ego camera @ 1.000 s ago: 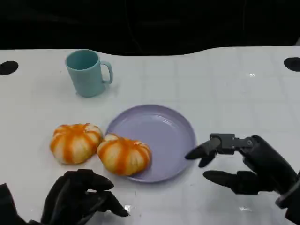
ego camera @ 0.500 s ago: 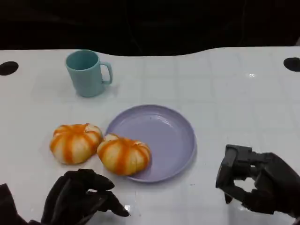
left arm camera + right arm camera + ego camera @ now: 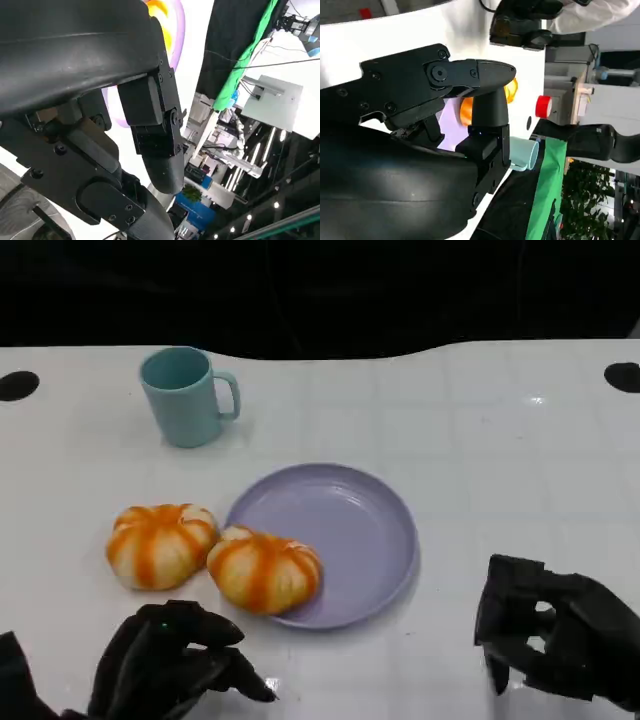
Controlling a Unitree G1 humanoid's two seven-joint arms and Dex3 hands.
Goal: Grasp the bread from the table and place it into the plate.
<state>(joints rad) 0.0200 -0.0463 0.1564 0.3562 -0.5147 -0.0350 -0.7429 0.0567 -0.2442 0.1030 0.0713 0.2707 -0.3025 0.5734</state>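
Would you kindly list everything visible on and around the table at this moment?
bread rolls: two, orange and cream; one on the table left of the plate, the other overlapping the plate's left rim
plate: one, lilac, table centre
mug: one, teal, upright, far left
table: one, white
left hand: black, fingers curled, near the rolls, holding nothing
right hand: black, fingers curled in, right of plate, holding nothing
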